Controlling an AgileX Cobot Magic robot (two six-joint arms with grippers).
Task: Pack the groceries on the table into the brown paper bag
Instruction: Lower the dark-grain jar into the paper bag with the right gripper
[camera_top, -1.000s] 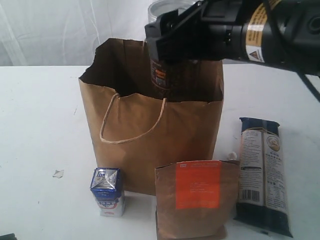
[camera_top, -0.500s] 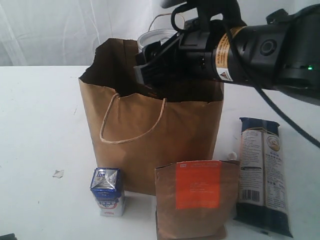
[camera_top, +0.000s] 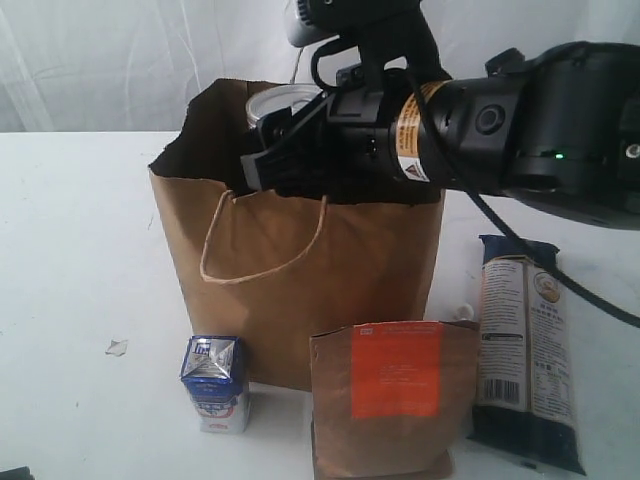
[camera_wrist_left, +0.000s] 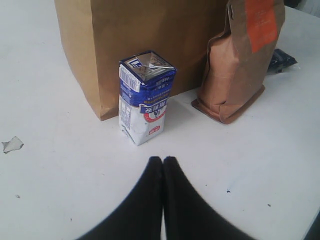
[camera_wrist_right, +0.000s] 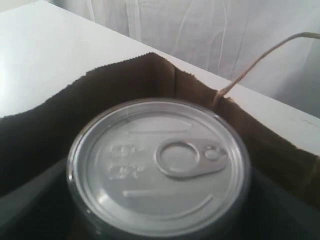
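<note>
Right hand (camera_top: 283, 158) clamped on dark tin (camera_wrist_right: 159, 162) at brown paper bag (camera_top: 300, 290) mouth. Left hand (camera_wrist_left: 163, 162) pressed together, low over counter (camera_wrist_left: 60, 175).

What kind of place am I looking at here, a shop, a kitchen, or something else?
Probably a robot test bench, not a shop: a plain white table, a white draped backdrop, and a black robot arm holding a tin at the mouth of a brown paper bag.

A creased white curtain (camera_top: 100, 60) fills the background, evenly lit.
</note>
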